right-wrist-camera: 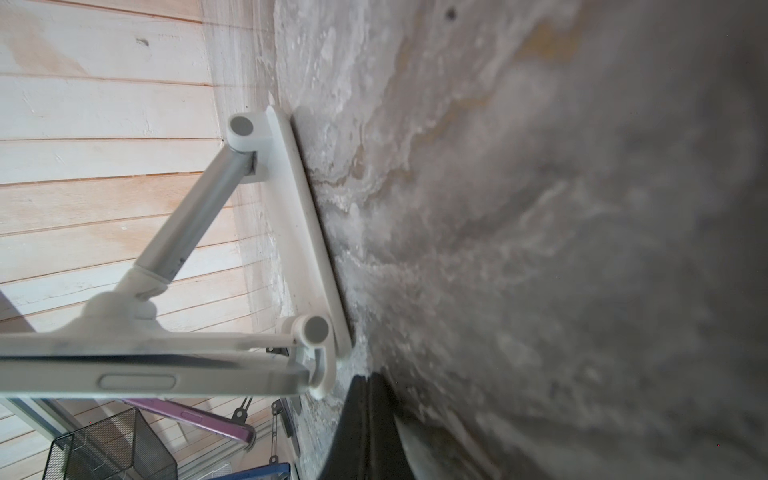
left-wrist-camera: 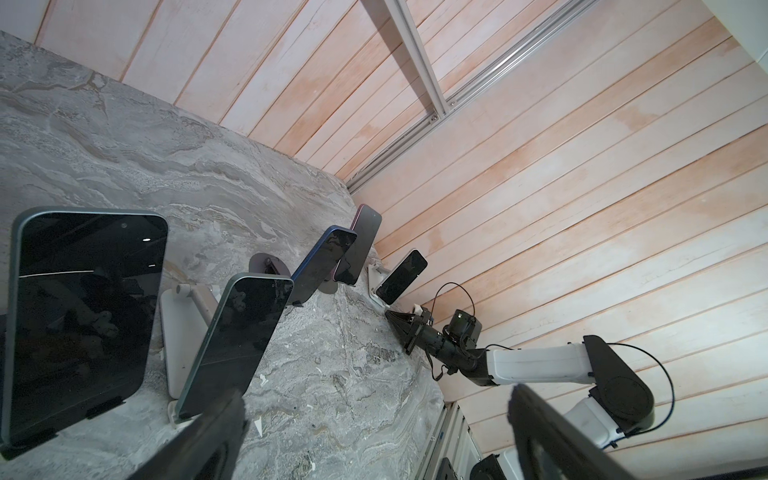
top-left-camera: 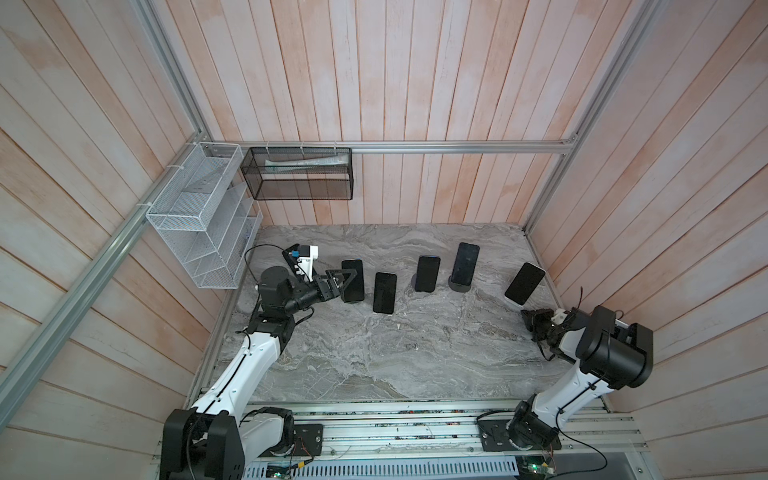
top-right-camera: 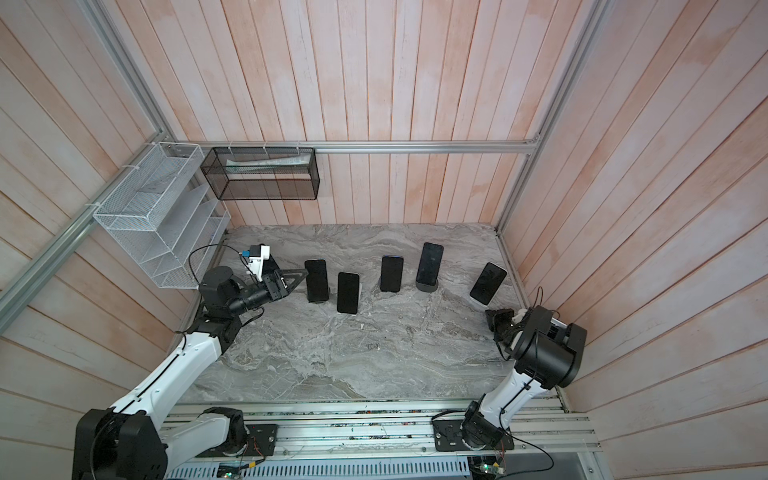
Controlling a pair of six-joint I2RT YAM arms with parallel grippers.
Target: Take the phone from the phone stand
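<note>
leftmost in a row of 5 on the table (top-left-camera: 415, 353), the phone (top-left-camera: 353, 280) leans in its phone stand (left-wrist-camera: 104, 405), just beside the left gripper (top-right-camera: 296, 283), fingers (left-wrist-camera: 199, 436) wide apart; right gripper (top-left-camera: 532, 318) pinched together, empty. likely light, stiff, slick, breakable glass: pinch its long edges.

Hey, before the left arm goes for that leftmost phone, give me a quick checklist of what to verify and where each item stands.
1. Is the left gripper open: ok.
2. Is the leftmost phone seated on its stand: ok.
3. Is that phone between the left fingers: not ok, it lies outside the gap in the left wrist view.
4. Is the right gripper shut and out of the way, by the rightmost phone: ok.
5. Is the stand fixed to the table: cannot tell.
</note>
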